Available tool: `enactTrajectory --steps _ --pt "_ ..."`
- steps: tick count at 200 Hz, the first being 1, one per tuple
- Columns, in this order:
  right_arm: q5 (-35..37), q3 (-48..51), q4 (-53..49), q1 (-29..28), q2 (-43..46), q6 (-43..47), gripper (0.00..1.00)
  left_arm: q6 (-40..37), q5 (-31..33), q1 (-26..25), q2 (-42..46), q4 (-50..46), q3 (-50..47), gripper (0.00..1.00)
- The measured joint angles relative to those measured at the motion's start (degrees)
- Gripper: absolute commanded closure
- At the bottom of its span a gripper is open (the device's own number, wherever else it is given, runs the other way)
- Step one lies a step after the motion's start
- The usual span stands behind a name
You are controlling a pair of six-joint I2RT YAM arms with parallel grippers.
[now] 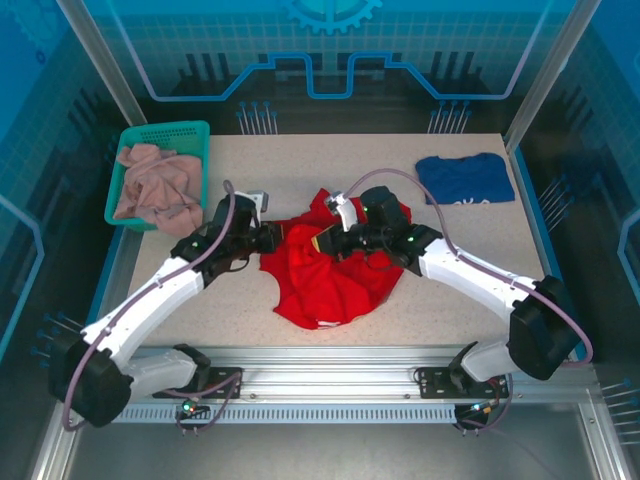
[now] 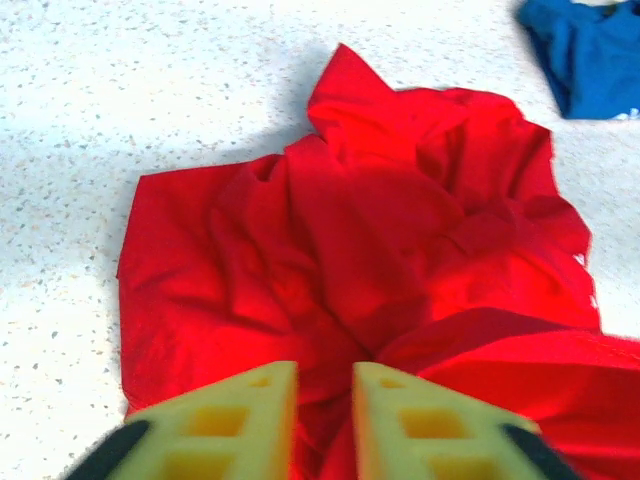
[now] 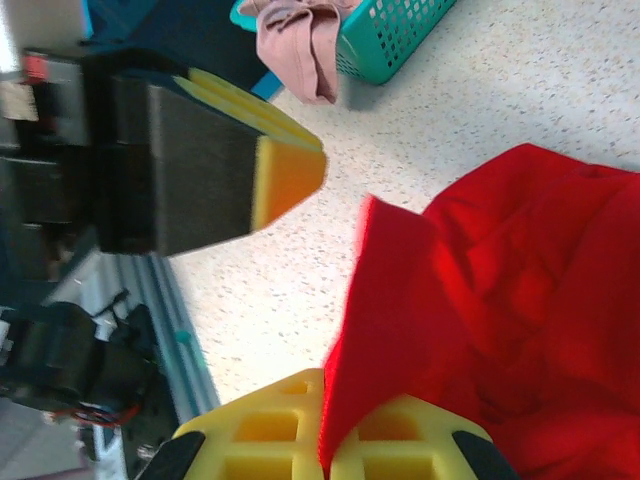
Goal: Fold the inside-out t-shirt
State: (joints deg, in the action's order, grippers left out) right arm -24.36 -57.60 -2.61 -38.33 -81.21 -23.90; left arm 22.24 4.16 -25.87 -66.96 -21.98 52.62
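A teal plastic basket point(image 1: 165, 129) sits at the far left corner of a speckled pale table point(image 1: 300, 170). It holds one pinkish-beige garment point(image 1: 155, 185), crumpled and filling most of it, with a fold of cloth hanging over the rim in the right wrist view.

The inside-out t-shirt point(image 1: 330, 280) lies on the bare table to the right of the basket and nearer the arm bases than it, well apart from it. It is bright red and bunched into a rumpled heap with deep creases and no flat, smooth panel. One corner pokes up on the side level with the basket's near end. A small sliver of white shows at the edge furthest from the basket.

A dark blue t-shirt point(image 1: 465, 180) lies loosely folded far to the right of the basket, level with it, and apart from the red one.

Counted: one basket, three garments (one pinkish-beige, one red, one dark blue) and two grippers.

The left gripper point(image 2: 325, 425) is at the red shirt's edge on the basket side. Its yellow fingers stand slightly apart, with red cloth showing in the narrow gap. The right gripper point(image 3: 325, 440) is over the middle of the heap, on the side away from the basket. Its yellow fingers are pressed together on a raised fold of the red cloth, which stands up from between them.
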Motion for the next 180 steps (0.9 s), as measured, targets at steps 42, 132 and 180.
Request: enactTrajectory --steps 42,132,180 --pt "-2.3 1.8 5.1 0.9 -0.6 -8.2 1.0 2.5 -4.0 -0.5 4.3 0.2 -2.1 0.42" --pt "-2.2 2.9 8.2 0.9 -0.8 -11.3 1.0 11.9 -18.6 -0.9 0.5 8.0 -7.4 0.48" --pt "-1.8 3.4 8.3 0.9 -0.8 -11.3 1.0 12.4 -19.4 -0.9 -2.3 9.4 -7.3 0.59"
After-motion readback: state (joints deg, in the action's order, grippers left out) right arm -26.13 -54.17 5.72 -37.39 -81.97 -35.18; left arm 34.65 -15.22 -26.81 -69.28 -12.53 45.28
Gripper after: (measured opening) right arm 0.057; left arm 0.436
